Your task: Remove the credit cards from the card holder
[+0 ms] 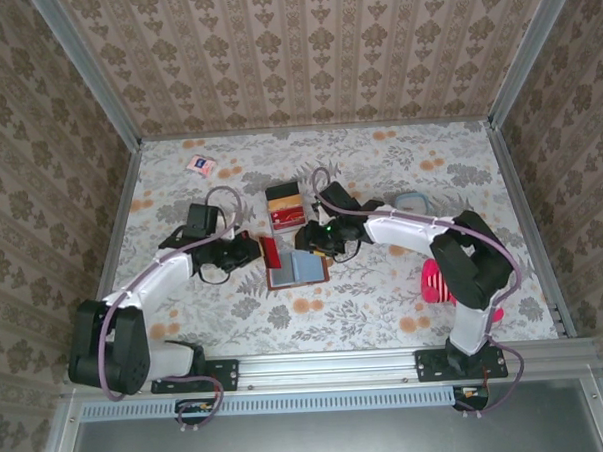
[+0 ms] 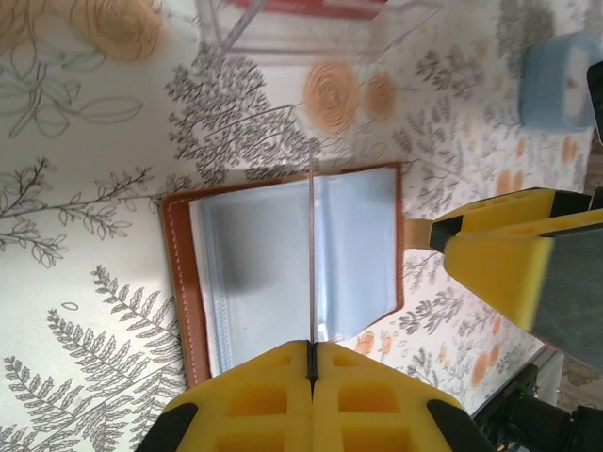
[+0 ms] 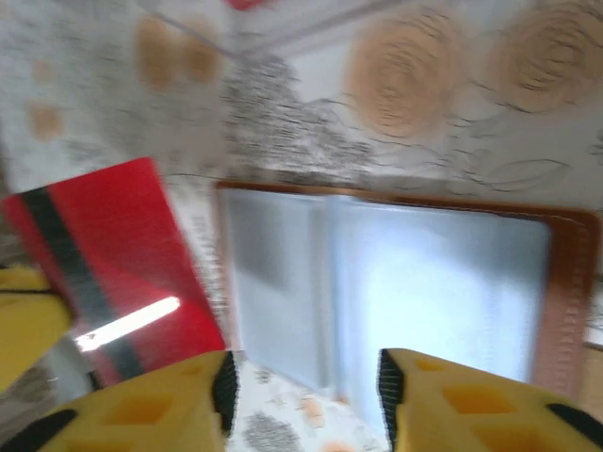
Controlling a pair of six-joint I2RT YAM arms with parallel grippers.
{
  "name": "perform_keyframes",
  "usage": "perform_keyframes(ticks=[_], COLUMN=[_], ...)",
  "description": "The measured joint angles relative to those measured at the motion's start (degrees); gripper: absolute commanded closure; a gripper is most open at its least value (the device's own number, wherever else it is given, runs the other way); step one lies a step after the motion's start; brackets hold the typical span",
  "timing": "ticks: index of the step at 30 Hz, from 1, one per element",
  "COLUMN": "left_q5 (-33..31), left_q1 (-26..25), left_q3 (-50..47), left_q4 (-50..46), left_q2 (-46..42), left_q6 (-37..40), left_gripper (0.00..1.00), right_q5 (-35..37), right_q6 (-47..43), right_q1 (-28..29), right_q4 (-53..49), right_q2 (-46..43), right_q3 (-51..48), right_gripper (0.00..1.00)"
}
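The brown card holder (image 1: 297,270) lies open on the table, its grey-blue sleeves facing up (image 2: 273,273) (image 3: 405,282). My left gripper (image 2: 311,347) (image 1: 253,250) is shut on a red credit card with a black stripe (image 3: 104,264), held upright just left of the holder (image 1: 271,252). In the left wrist view the credit card (image 2: 311,245) shows edge-on as a thin line above the holder. My right gripper (image 3: 303,381) (image 1: 318,245) hovers over the holder's upper edge, open, with nothing between its fingers.
A red-and-orange tray (image 1: 286,207) stands just behind the holder. A pink-and-white packet (image 1: 201,165) lies at the back left. A light blue round object (image 1: 411,201) (image 2: 561,80) sits at the right, and a pink striped object (image 1: 439,280) beside the right arm.
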Motion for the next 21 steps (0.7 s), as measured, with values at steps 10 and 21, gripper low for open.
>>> perform_keyframes(ticks=[10,21], left_q5=[9.3,17.8], left_q1=[0.3,0.3], left_q3=[2.3,3.3], left_q4=[7.8,19.6], left_q2=[-1.9,-1.8], left_q6=[-5.0,-14.3], left_gripper=[1.0,1.0], right_q5=[-12.2,-22.8], right_q6=[6.9,15.8], right_q1=[-4.2,-7.0], right_q4=[21.2,40.9], right_q2=[-3.6,-2.8], right_q3=[-7.3,-7.8], right_gripper=[0.23,0.54])
